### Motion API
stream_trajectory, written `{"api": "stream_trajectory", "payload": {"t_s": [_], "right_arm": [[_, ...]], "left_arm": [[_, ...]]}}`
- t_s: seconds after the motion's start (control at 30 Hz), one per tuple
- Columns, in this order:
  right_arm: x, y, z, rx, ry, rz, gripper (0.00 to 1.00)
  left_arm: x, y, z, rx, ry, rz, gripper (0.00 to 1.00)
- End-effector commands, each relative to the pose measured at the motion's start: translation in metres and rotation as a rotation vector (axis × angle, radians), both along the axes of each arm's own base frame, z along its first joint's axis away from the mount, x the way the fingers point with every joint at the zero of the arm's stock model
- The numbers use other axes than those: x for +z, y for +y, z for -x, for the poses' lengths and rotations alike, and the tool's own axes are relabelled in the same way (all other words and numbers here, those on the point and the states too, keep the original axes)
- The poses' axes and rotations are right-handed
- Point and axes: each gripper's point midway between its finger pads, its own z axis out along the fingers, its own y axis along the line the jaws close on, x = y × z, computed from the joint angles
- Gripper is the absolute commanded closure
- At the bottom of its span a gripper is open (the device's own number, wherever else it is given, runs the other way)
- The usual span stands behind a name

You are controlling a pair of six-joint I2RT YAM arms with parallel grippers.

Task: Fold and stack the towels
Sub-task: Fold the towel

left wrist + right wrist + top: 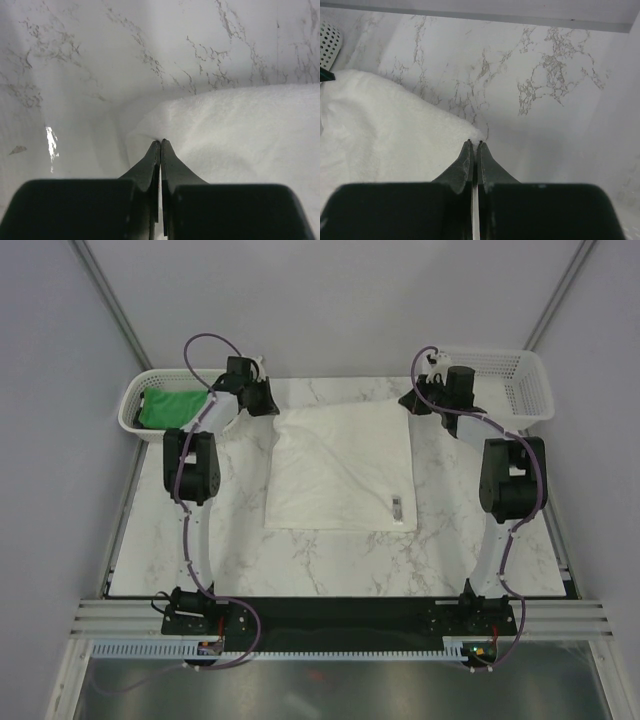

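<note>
Pinching both far corners of white towel [340,465] right now. Towel lying flat, dead centre of marble table [240,560], tag [397,508] near its 5 o'clock corner. left gripper [160,142] at 11 o'clock corner, jaws squeezed together on cloth edge. right gripper [474,142] at 1 o'clock corner, same deal, cloth nipped between tips. green towel [165,408] bunched in left basket [135,405], 10 o'clock. right basket [530,380] at 2 o'clock.

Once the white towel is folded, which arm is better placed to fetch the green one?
Left. The green towel lies in the basket right beside the left gripper; the right gripper is much farther from it.
</note>
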Motion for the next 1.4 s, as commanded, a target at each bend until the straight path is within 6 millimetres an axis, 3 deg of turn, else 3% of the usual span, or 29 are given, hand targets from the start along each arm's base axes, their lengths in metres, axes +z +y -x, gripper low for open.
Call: {"api": "stream_trajectory", "payload": {"t_s": [0.0,0.07,0.1,0.17,0.2,0.27,0.3,0.33,0.37,0.4,0.43,0.5,0.53,0.6,0.63,0.7,0.73,0.8,0.83,0.97,1.03,1.1,1.17,1.3,1.37], "right_arm": [[0.082,-0.011,0.004,-0.055,-0.156,-0.013,1.00],[0.094,-0.011,0.013,-0.064,-0.161,-0.025,1.00],[0.117,-0.011,0.021,-0.064,-0.197,-0.028,1.00],[0.132,-0.011,0.034,-0.066,-0.205,-0.037,1.00],[0.155,-0.011,0.048,-0.065,-0.235,-0.040,1.00],[0.165,-0.010,0.067,-0.063,-0.234,-0.045,1.00],[0.193,-0.014,0.105,-0.075,-0.270,-0.037,1.00],[0.211,-0.015,0.114,-0.074,-0.314,-0.034,1.00],[0.210,-0.017,0.124,-0.087,-0.308,-0.029,1.00],[0.217,-0.018,0.134,-0.094,-0.321,-0.027,1.00],[0.237,-0.020,0.154,-0.100,-0.362,-0.026,1.00],[0.246,-0.023,0.173,-0.120,-0.391,-0.027,1.00],[0.260,-0.025,0.194,-0.131,-0.416,-0.029,1.00],[0.271,-0.026,0.214,-0.136,-0.435,-0.040,1.00],[0.281,-0.027,0.233,-0.143,-0.453,-0.045,1.00],[0.286,-0.028,0.252,-0.151,-0.451,-0.057,1.00],[0.299,-0.028,0.271,-0.152,-0.492,-0.060,1.00],[0.311,-0.030,0.293,-0.154,-0.524,-0.050,1.00],[0.318,-0.033,0.313,-0.170,-0.545,-0.045,1.00],[0.347,-0.034,0.365,-0.172,-0.622,-0.061,1.00],[0.352,-0.033,0.388,-0.163,-0.643,-0.071,1.00],[0.353,-0.033,0.400,-0.161,-0.644,-0.067,1.00],[0.351,-0.036,0.403,-0.174,-0.641,-0.060,1.00],[0.339,-0.031,0.378,-0.150,-0.578,-0.065,1.00],[0.325,-0.028,0.353,-0.140,-0.525,-0.072,1.00]], "left_arm": [[0.094,-0.005,0.002,-0.012,-0.176,0.035,0.98],[0.104,-0.005,0.015,-0.023,-0.176,0.047,0.98],[0.131,-0.005,0.023,-0.029,-0.221,0.055,0.98],[0.137,-0.006,0.040,-0.037,-0.225,0.062,0.98],[0.149,-0.005,0.047,-0.039,-0.244,0.066,0.98],[0.178,-0.004,0.071,-0.054,-0.295,0.081,0.98],[0.217,-0.004,0.108,-0.078,-0.366,0.109,0.98],[0.219,-0.004,0.108,-0.078,-0.370,0.111,0.98],[0.217,-0.004,0.119,-0.084,-0.364,0.114,0.98],[0.247,-0.002,0.137,-0.090,-0.429,0.120,0.98],[0.256,-0.001,0.146,-0.094,-0.451,0.121,0.98],[0.270,0.002,0.166,-0.091,-0.488,0.121,0.98],[0.295,0.006,0.185,-0.087,-0.554,0.123,0.98],[0.309,0.009,0.203,-0.082,-0.591,0.127,0.98],[0.332,0.010,0.224,-0.087,-0.648,0.147,0.98],[0.344,0.008,0.247,-0.109,-0.673,0.172,0.98],[0.360,0.010,0.265,-0.106,-0.713,0.181,0.98],[0.365,0.013,0.287,-0.104,-0.721,0.182,0.98],[0.369,0.015,0.297,-0.107,-0.733,0.183,0.98],[0.407,0.018,0.362,-0.136,-0.848,0.225,0.98],[0.414,0.019,0.385,-0.138,-0.855,0.241,0.98],[0.424,0.022,0.408,-0.139,-0.890,0.249,0.98],[0.419,0.024,0.414,-0.135,-0.876,0.239,0.98],[0.397,0.030,0.386,-0.094,-0.811,0.178,0.98],[0.378,0.032,0.357,-0.070,-0.749,0.136,0.98]]}}
